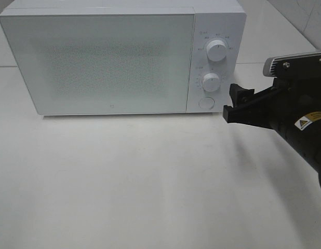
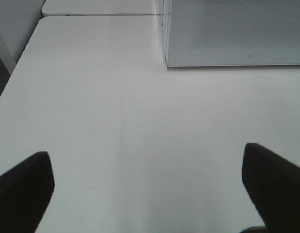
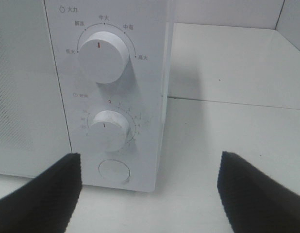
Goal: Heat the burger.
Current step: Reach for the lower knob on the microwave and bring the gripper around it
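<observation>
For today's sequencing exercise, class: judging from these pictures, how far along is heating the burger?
Done: the white box-shaped microwave oven is shut; no burger shows, so whether it is inside cannot be told. In hand: the open black right hand hovers by the white round lower dial, not touching it. Left: probably turning that dial to start heating. The open left hand hangs over the white table.
</observation>
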You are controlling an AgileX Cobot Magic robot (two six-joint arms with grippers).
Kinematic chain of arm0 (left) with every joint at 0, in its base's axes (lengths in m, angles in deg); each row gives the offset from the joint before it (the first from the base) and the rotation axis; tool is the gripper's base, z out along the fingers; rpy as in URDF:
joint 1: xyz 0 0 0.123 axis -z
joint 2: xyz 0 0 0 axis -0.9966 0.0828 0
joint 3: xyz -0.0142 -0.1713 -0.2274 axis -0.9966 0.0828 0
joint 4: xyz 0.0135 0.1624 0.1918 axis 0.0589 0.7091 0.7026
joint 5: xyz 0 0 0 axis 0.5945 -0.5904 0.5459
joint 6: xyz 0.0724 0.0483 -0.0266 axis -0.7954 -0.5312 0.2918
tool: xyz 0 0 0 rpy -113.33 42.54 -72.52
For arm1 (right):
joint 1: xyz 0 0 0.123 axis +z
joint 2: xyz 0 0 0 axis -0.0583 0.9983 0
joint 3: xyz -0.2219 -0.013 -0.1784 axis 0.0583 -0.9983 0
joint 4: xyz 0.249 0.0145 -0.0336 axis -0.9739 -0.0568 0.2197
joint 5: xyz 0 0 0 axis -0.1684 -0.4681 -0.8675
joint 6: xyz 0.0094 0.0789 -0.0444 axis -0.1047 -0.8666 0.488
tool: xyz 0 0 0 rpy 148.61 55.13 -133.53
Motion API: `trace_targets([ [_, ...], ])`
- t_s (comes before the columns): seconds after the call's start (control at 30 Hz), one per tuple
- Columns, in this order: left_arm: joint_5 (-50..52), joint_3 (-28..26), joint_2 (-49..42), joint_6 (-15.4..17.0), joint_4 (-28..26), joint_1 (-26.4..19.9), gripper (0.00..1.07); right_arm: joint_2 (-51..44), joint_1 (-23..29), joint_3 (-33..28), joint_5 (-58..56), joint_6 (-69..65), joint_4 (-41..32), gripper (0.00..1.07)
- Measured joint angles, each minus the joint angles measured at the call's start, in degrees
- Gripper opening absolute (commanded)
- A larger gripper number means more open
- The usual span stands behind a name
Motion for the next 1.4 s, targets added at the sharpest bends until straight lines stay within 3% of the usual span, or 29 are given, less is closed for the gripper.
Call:
trace_targets([
  [0.37,0.0,0.0,0.0,0.0,0.0,0.0,0.98,6.5,5.2,4.4,3.9,0.3,-6.0,0.74],
  [0.9,0.0,0.0,0.0,0.0,0.0,0.0,0.98,14.7,5.4,12.4,4.4,0.7,-6.6,0.74],
  [1.1,0.0,0.0,0.0,0.0,0.0,0.0,0.98,18.7,5.4,16.7,4.4,0.9,-11.9,0.74],
  [1.4,0.0,0.0,0.0,0.0,0.0,0.0,0.98,22.6,5.2,21.7,4.4,0.9,-12.5,0.74],
])
